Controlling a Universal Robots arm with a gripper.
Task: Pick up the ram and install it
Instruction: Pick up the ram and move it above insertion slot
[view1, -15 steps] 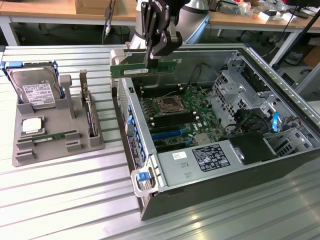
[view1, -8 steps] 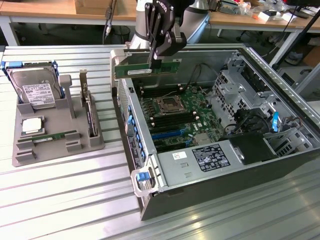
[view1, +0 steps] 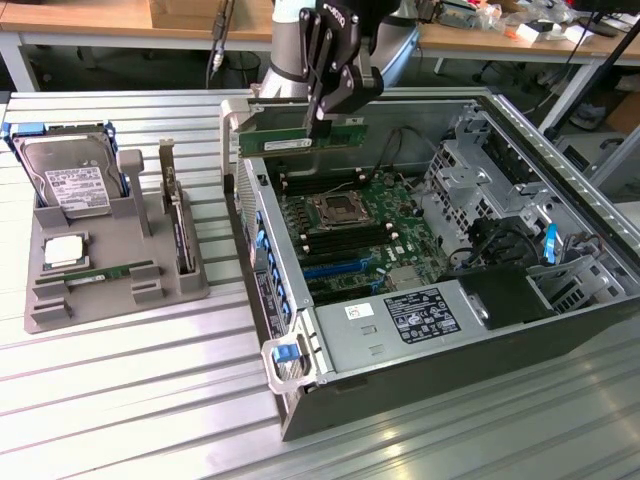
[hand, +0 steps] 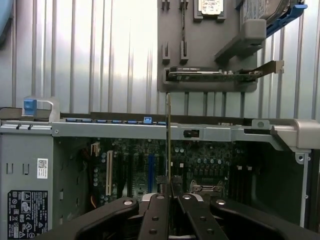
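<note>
**Ram held over the open computer case**

The ram (view1: 300, 137) hangs clear above the motherboard's memory slots (view1: 330, 183), beside the processor socket (view1: 335, 210). It stands on edge, with its long axis level and roughly parallel to the slots. Its end toward the exterior view's left lies near the wall of the computer case (view1: 243, 165), and loose cables (view1: 400, 140) sit just off the opposite end. The gripper (view1: 318, 122) is clamped on the ram's upper edge. A second, identical stick (view1: 105, 272) lies in the tray (view1: 60, 310), well apart from the case.
</note>
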